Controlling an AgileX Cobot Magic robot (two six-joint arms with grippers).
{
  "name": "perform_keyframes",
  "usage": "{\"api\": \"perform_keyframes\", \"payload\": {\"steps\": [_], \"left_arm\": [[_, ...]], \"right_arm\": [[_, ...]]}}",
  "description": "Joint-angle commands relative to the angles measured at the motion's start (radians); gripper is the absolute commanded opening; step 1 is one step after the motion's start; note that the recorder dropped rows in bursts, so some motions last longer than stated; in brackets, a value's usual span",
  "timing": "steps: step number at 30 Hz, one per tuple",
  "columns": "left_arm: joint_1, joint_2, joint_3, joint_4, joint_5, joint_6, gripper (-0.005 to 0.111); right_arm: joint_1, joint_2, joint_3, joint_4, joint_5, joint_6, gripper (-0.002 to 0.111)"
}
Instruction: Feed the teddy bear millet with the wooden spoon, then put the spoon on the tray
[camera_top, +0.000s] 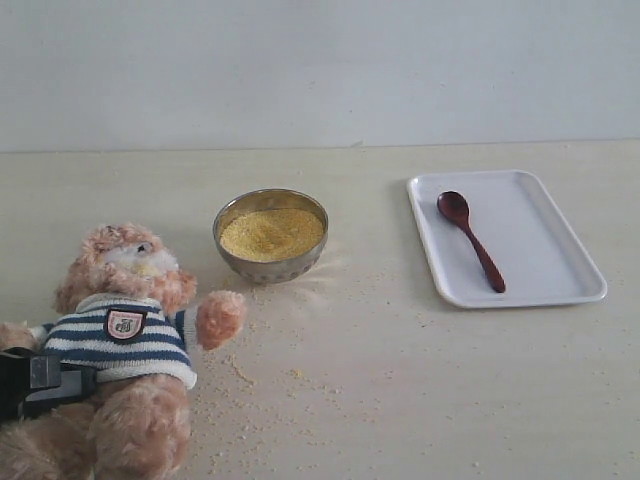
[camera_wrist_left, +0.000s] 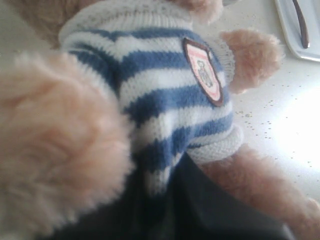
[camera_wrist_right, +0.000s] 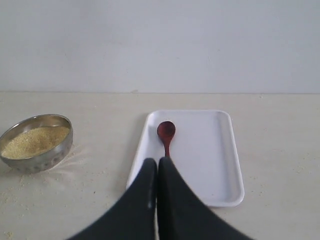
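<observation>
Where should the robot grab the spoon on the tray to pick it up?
Best grab the spoon by the middle of its thin handle, coming straight down from above and pinching across it. It lies flat on the tray, and its round end should stay free for scooping.

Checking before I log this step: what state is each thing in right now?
teddy bear: leaning back, held at its side
left gripper: shut on the teddy bear
right gripper: shut, empty
wooden spoon: lying on the tray, unheld
tray: flat, holding only the spoon
millet: heaped in the bowl, some spilled on the table
bowl: upright, filled
</observation>
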Motion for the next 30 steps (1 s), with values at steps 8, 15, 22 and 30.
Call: {"api": "perform_keyframes", "payload": {"steps": [8,15,22,30], "left_arm": [[0.002,-0.012,0.002,-0.013,0.006,0.005,0.005],[0.002,-0.012,0.002,-0.013,0.006,0.005,0.005],[0.002,-0.012,0.002,-0.013,0.008,0.005,0.005],[0.002,-0.012,0.002,-0.013,0.008,0.005,0.005]], "right_arm": [[-0.014,-0.302,0.268,0.025,-0.139,0.053,0.000],[-0.014,-0.305,0.268,0.017,-0.104,0.038,0.000],[-0.014,-0.305,0.268,0.017,-0.104,0.038,0.000],[-0.014,-0.305,0.268,0.016,-0.122,-0.075,0.000]]}}
